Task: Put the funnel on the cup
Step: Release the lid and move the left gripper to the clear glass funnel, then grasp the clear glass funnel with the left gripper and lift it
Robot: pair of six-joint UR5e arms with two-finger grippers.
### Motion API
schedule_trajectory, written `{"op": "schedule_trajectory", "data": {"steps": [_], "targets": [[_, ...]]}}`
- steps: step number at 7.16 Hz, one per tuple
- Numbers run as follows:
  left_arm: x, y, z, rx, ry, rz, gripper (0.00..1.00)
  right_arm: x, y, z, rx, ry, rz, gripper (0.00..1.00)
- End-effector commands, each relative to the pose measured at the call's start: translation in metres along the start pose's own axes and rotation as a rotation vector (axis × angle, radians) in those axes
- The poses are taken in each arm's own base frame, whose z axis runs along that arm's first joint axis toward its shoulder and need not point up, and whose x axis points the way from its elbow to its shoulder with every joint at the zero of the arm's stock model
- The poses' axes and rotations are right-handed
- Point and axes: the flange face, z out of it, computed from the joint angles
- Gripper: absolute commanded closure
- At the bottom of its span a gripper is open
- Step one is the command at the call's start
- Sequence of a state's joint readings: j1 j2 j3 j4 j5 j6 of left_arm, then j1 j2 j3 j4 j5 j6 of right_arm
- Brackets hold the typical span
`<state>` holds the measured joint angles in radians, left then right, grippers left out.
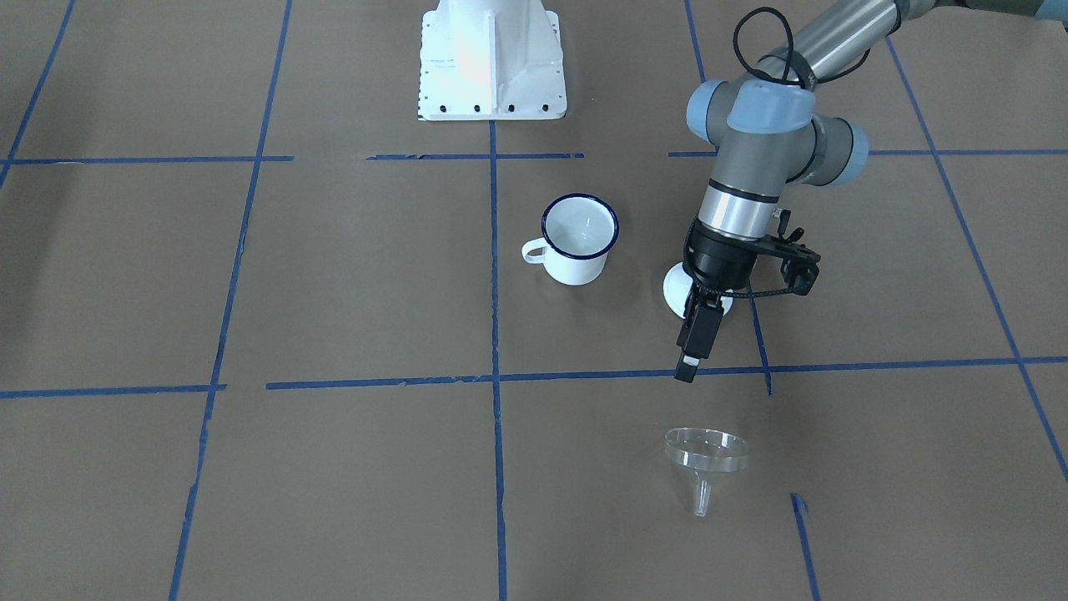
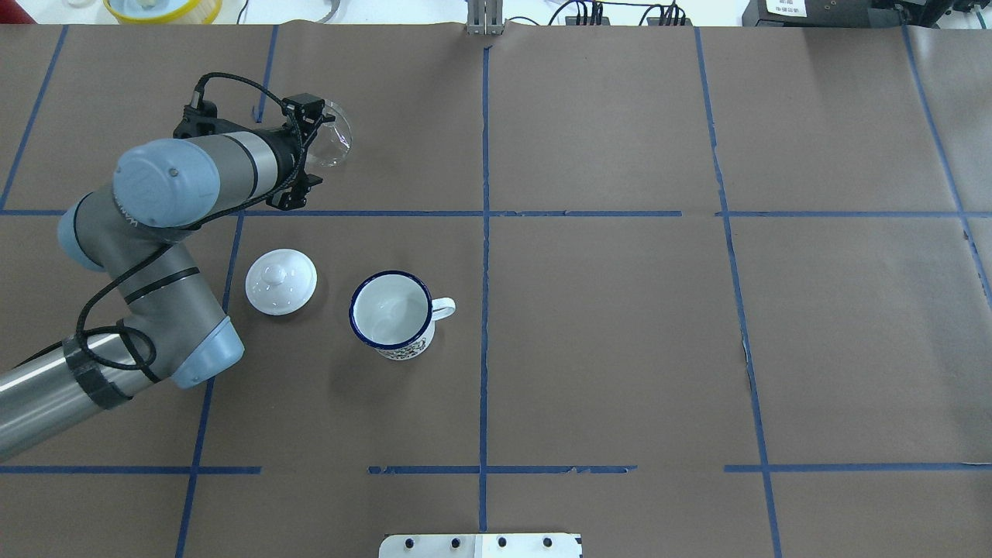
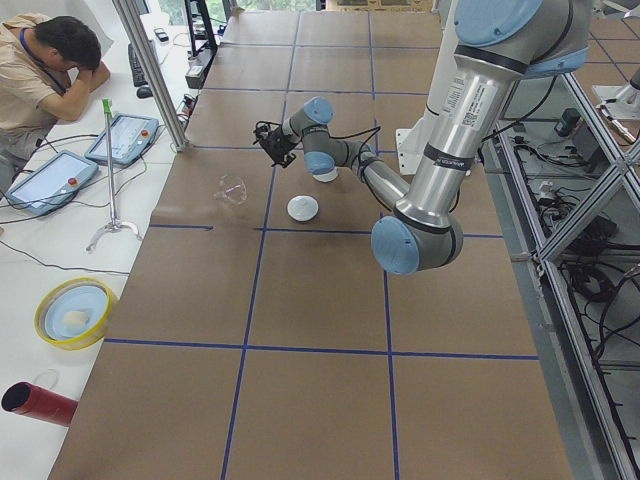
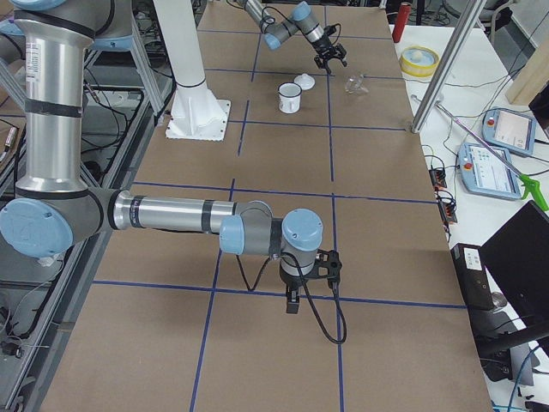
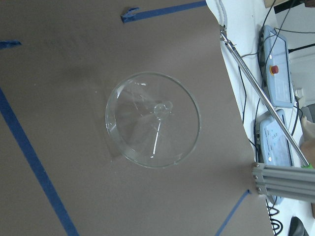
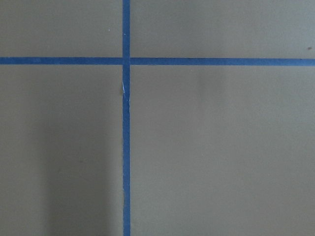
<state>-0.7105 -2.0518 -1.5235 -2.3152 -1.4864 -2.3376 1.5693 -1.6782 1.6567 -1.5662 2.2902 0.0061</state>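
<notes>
The clear plastic funnel (image 1: 705, 451) lies tilted on the brown table, with its spout toward the operators' side. It also shows in the overhead view (image 2: 332, 139) and fills the left wrist view (image 5: 153, 120), mouth toward the camera. The white cup (image 1: 579, 238) with a dark blue rim stands upright and empty near the middle (image 2: 391, 314). My left gripper (image 1: 687, 367) hangs open and empty above the table, between the lid and the funnel, touching neither. My right gripper (image 4: 292, 300) hovers low over bare table far from both; it is open.
A flat white lid (image 2: 280, 280) with a knob lies right of the cup, partly behind my left wrist in the front view (image 1: 674, 288). The robot base (image 1: 492, 58) stands behind the cup. The table's far edge, a metal pole (image 5: 256, 93) and pendants lie beyond the funnel.
</notes>
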Motion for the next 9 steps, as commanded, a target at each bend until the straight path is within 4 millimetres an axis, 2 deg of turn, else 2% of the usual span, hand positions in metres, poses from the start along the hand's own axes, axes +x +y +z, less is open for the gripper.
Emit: {"op": "schedule_trajectory", "data": {"steps": [1, 2, 3, 4, 5, 7, 8, 9], "targets": [[0.021, -0.033, 0.043, 0.062, 0.050, -0.048, 0.00, 0.000, 0.000, 0.000, 0.000, 0.000, 0.000, 0.00], [0.030, -0.048, 0.056, 0.082, 0.060, -0.057, 0.00, 0.000, 0.000, 0.000, 0.000, 0.000, 0.000, 0.00], [0.028, -0.061, 0.069, 0.096, 0.065, -0.060, 0.00, 0.000, 0.000, 0.000, 0.000, 0.000, 0.000, 0.00], [0.027, -0.063, 0.078, 0.087, 0.077, -0.062, 0.00, 0.000, 0.000, 0.000, 0.000, 0.000, 0.000, 0.00], [0.035, -0.057, 0.082, 0.081, 0.082, -0.062, 0.00, 0.000, 0.000, 0.000, 0.000, 0.000, 0.000, 0.00], [0.037, -0.053, 0.082, 0.078, 0.082, -0.053, 0.01, 0.000, 0.000, 0.000, 0.000, 0.000, 0.000, 0.00], [0.037, -0.052, 0.082, 0.074, 0.081, -0.048, 0.62, 0.000, 0.000, 0.000, 0.000, 0.000, 0.000, 0.00], [0.037, -0.052, 0.082, 0.071, 0.080, -0.003, 1.00, 0.000, 0.000, 0.000, 0.000, 0.000, 0.000, 0.00]]}}
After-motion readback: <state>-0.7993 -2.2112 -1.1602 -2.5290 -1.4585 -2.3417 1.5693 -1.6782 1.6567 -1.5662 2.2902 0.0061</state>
